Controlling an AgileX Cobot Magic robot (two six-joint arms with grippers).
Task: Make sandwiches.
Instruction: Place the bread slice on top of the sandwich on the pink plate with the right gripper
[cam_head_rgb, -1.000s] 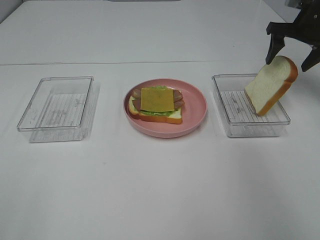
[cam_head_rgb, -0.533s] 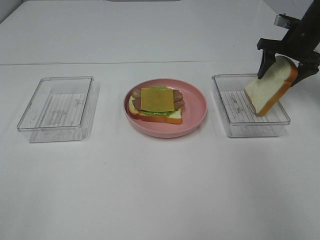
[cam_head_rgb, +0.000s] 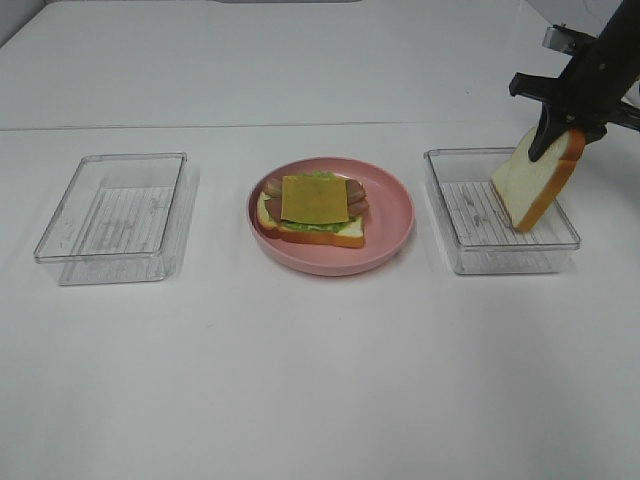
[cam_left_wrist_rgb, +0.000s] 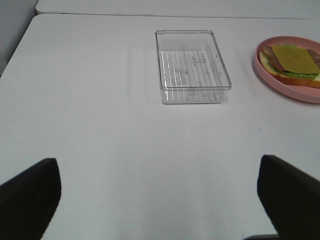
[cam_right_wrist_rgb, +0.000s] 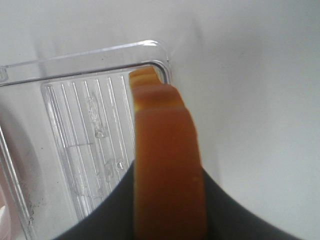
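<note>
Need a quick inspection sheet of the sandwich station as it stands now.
Surface: white table, bare in front.
Job's things: open sandwich, cheese on top, on pink plate; bread slice tilted on edge in right tray.
Clutter: left tray, nothing inside.
Grippers: right gripper closed on the bread slice's top edge; left gripper open, above bare table.
Cables: nothing seen.
Surroundings: nothing seen.
</note>
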